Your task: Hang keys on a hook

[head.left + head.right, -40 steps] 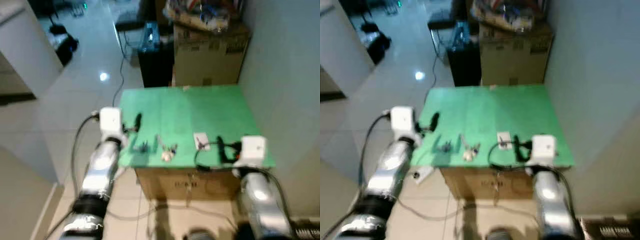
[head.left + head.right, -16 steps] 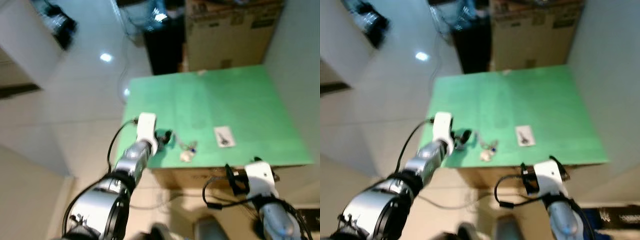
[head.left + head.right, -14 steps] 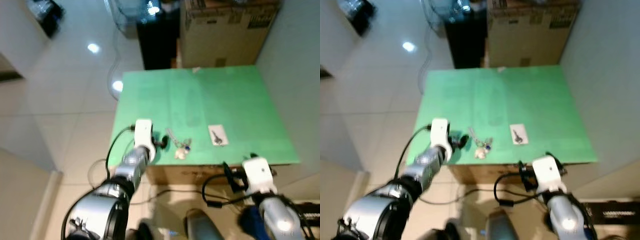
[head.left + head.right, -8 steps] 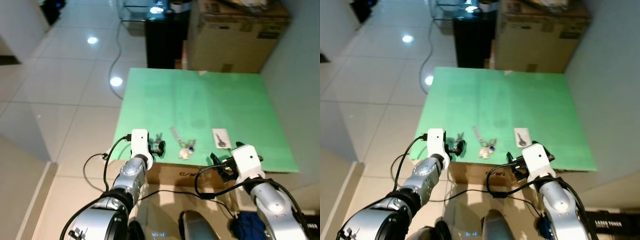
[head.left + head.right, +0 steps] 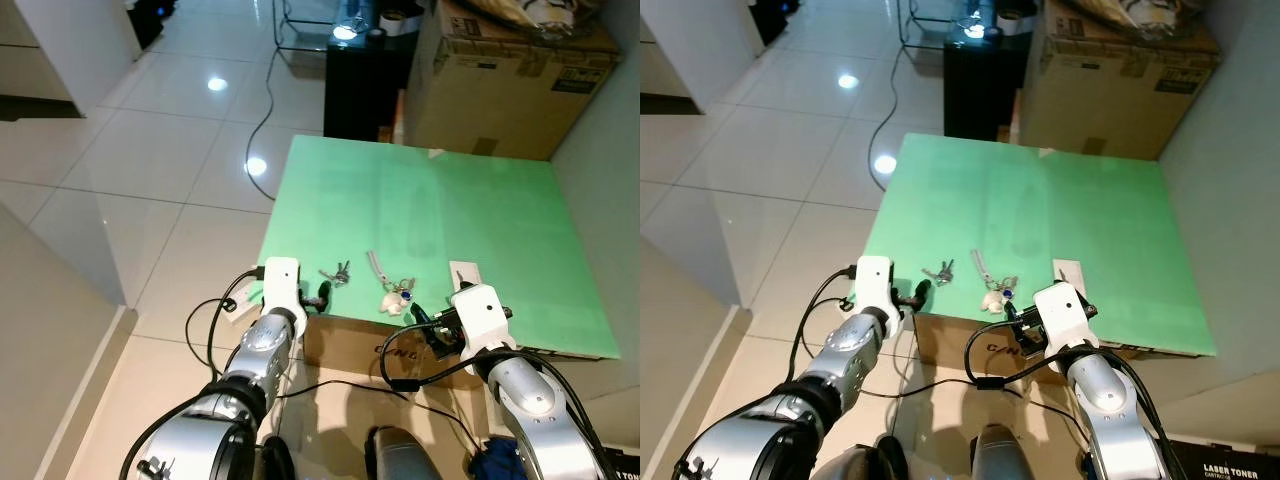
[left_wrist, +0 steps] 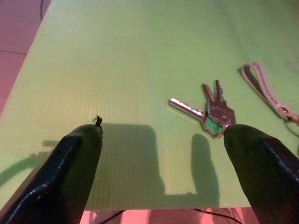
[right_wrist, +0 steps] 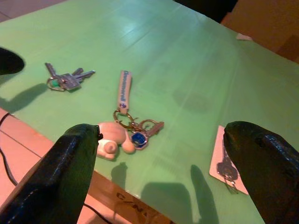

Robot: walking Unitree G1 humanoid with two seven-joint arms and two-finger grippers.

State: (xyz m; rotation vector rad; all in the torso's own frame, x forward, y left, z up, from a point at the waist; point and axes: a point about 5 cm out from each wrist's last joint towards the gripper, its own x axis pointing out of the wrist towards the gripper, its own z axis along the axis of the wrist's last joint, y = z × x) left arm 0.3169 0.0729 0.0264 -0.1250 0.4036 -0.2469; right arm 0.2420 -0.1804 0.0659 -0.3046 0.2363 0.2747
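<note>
Green sheeting is covering the top of the table (image 5: 480, 200), which is sitting on a cardboard base against a grey wall on the robot's right. White glossy floor tiles (image 5: 150, 150) are stretching away at 9 and 11 o'clock, catching ceiling-light glare, and a dark cable (image 5: 262, 110) is trailing across them toward a black cabinet (image 5: 362, 85) at 12 o'clock beyond the table. A large cardboard box (image 5: 510, 85) is standing beside that cabinet at 1 o'clock.

Near the table's front edge, a small bunch of keys (image 6: 212, 111) with a green tag is lying flat on the green surface. Toward 3 o'clock from it a second key set (image 7: 133, 133) is lying with a pale strap, a cream charm and a blue tag, the strap pointing toward 12 o'clock. Further toward 3 o'clock a single key on a white card (image 7: 227, 163) is resting close to the edge.

The left gripper (image 6: 163, 163) is hovering just at the front edge, its fingers (image 6: 77, 158) standing wide apart, with the green-tagged bunch lying just ahead and nearer one finger. The right gripper (image 7: 163, 154) is hovering at the front edge too, its fingers (image 7: 77, 154) likewise spread wide and holding nothing, the cream charm lying just beside one finger.
</note>
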